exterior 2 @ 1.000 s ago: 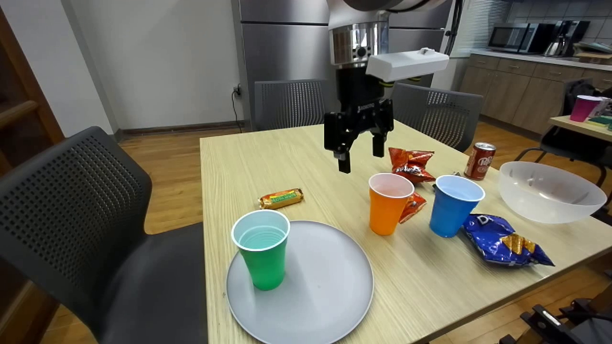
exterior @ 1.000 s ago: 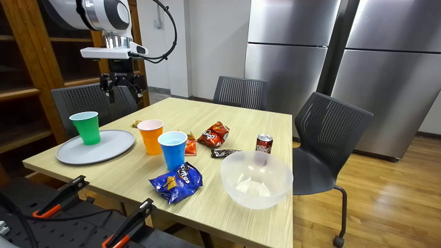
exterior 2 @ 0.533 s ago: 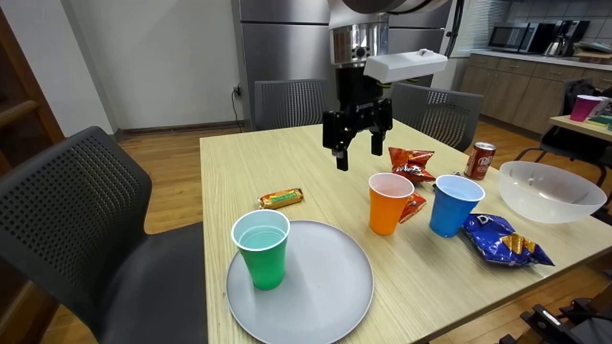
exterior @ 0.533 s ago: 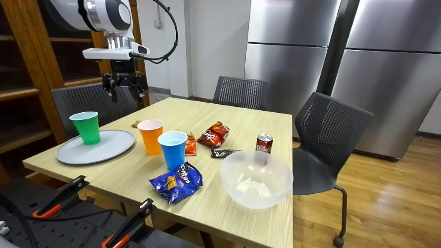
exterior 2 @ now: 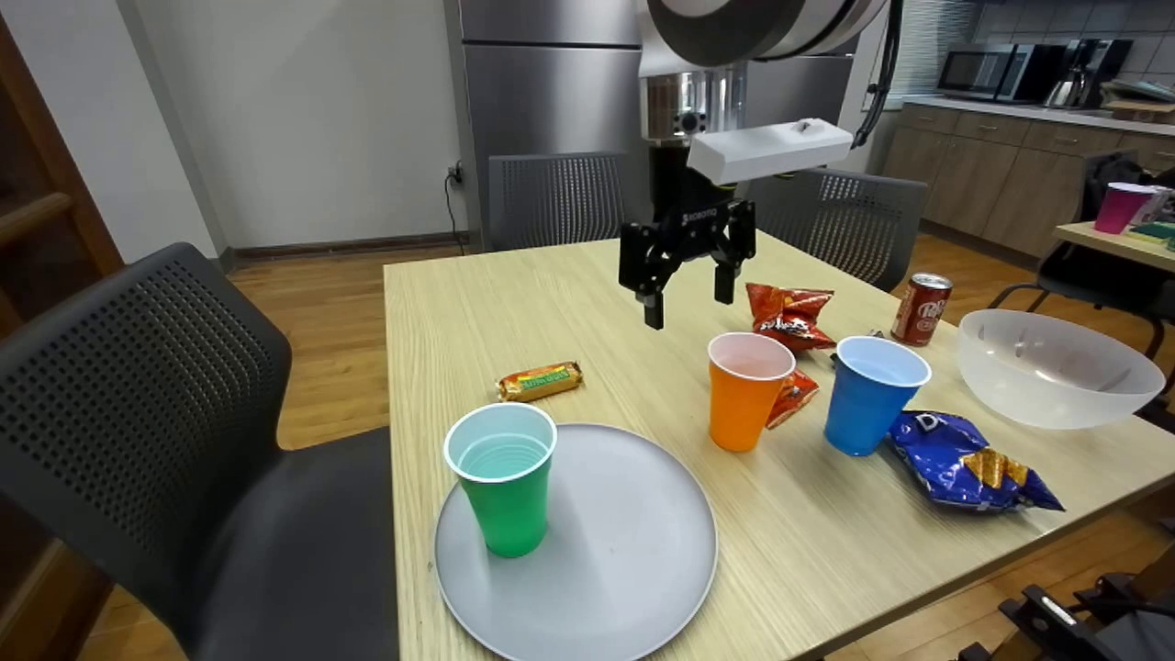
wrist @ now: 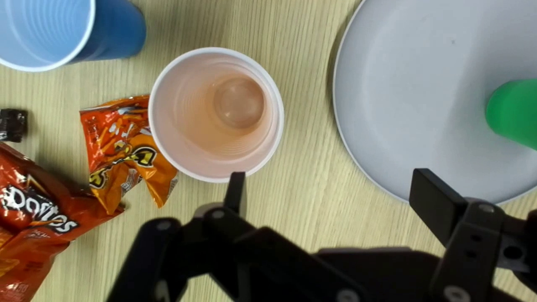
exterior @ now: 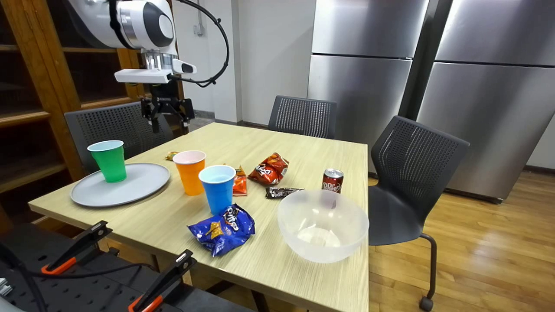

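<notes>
Wrist view: how does the gripper (wrist: 328, 180) stand?

– Fingers (wrist: 436, 201) well apart, nothing between them; both exterior views show it hanging above the table (exterior 2: 505, 303), touching nothing.

– And the orange cup (wrist: 216, 115)?

– Upright on the table, between plate (wrist: 398, 105) and blue cup (wrist: 121, 33), beside the orange bag (wrist: 123, 149); whether those two touch cannot be told.

– Which step is in hand?

– Positioning before a grip, in my judgement; none is made yet.

– Requirement for the next move?

– Taking the cup would call for a sideways shift, fingers astride it, then lowering clear of the bag.
</notes>
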Available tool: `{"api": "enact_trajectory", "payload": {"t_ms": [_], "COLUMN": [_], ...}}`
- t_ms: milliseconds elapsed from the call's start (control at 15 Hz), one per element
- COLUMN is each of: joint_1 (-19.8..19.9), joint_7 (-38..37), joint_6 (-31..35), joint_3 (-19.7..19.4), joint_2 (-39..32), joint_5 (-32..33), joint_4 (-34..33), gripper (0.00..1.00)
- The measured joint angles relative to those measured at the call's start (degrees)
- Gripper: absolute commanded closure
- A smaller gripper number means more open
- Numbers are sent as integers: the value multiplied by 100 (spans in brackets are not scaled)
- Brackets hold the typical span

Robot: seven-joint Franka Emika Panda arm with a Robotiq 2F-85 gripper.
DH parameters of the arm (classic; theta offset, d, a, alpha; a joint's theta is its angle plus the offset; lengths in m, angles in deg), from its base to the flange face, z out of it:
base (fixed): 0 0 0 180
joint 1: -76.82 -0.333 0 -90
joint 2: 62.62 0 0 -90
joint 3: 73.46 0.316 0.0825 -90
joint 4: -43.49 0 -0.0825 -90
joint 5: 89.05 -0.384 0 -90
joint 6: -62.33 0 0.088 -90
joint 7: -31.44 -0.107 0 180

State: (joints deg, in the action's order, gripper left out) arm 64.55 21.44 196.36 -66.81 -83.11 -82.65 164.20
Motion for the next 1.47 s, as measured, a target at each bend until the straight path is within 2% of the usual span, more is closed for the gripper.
{"api": "enact_trajectory", "payload": {"t_ms": [533,1400,1467], "joint_1": [-36,-49,-49], "joint_7": [-343,-504,-512], "joint_6": [17,16,16], "joint_3": [-206,-308,-308], "joint_2": [-466,-1091,-1116], "joint_5": [8,-6,-7], "joint_4": [-245,-574,-584], "gripper": [0,1,25]}}
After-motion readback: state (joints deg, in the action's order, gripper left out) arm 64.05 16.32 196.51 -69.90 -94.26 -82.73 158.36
